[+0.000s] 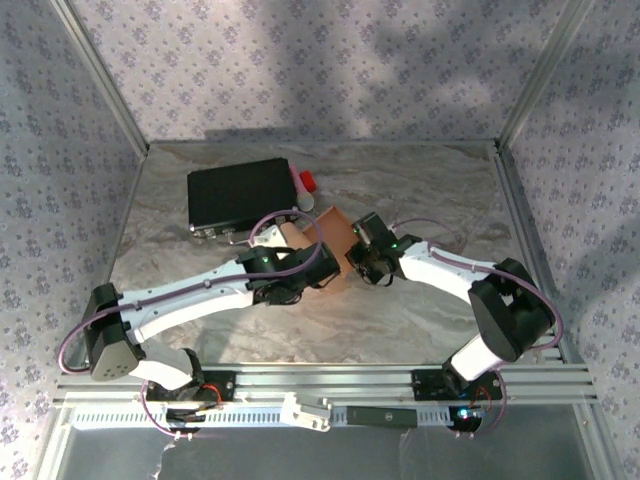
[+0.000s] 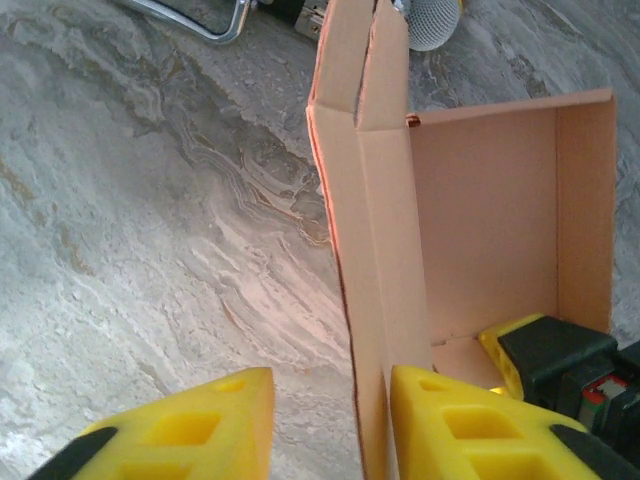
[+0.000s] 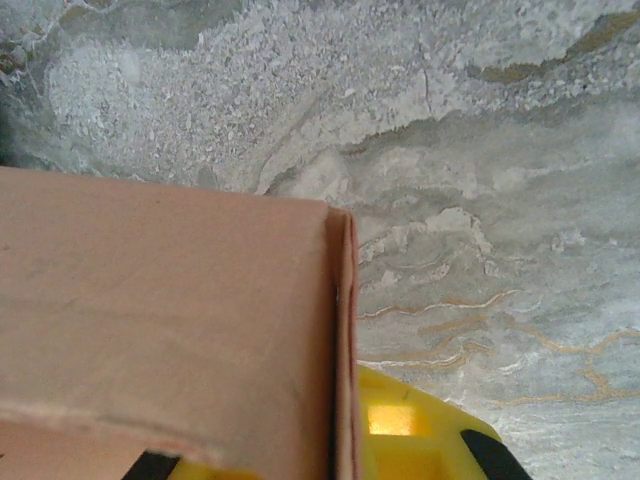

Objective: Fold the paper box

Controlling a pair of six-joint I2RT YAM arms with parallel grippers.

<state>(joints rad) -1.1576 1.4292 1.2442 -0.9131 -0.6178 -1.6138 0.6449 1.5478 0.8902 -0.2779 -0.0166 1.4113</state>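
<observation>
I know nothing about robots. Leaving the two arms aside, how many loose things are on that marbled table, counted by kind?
paper box: 1
black case: 1
small pink-and-white item: 1
small red item: 1
Total: 4

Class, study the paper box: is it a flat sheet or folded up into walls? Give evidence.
Partly folded: the paper box has upright walls meeting at corners, its inside open to view.
</observation>
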